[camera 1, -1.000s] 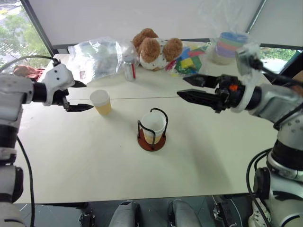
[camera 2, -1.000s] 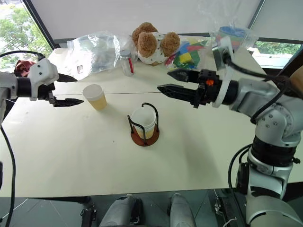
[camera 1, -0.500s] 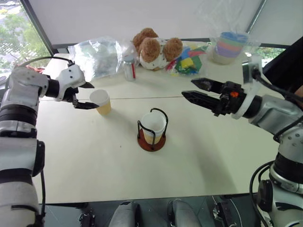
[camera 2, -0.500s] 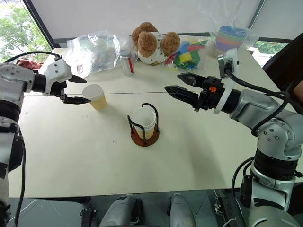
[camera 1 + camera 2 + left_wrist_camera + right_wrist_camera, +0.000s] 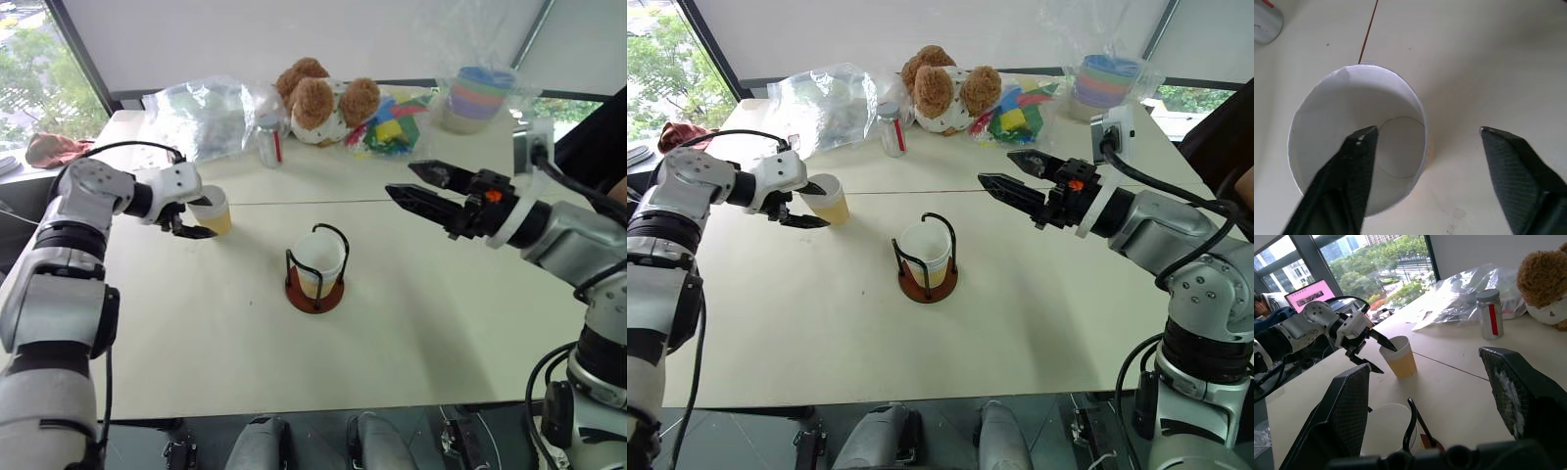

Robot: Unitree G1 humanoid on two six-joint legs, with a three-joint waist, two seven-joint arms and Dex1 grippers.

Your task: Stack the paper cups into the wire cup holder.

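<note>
Jaws of the left gripper (image 5: 811, 205) stand apart around the rim of one paper cup (image 5: 829, 199): in the left wrist view one finger (image 5: 1347, 186) is over the cup's white inside and the other outside the wall, and whether either touches the paper cannot be told. That cup stands upright on the tabletop (image 5: 803, 323), toward the far left corner, just on the near side of the seam that crosses the table. Bare surface lies all around it, toward the left edge and toward the near edge.

Near the middle of the tabletop stands the wire cup holder (image 5: 924, 260), one of them, on its dark-red base, with a second paper cup (image 5: 922, 253) upright inside the black loops. Whether more cups are nested in it cannot be told. It is well apart from the first cup, with open surface between them and a wide bare stretch down to the near edge.

Along the far edge lie one clear plastic bag (image 5: 823, 103), one small jar (image 5: 889, 129), one teddy bear (image 5: 948, 93), a heap of coloured blocks (image 5: 1014, 113) and one wrapped stack of pastel cups (image 5: 1104, 80) by the far right corner.

To the right, the right gripper (image 5: 1010, 177) hangs above the table with its two fingers spread and nothing between them, pointing toward the middle.
</note>
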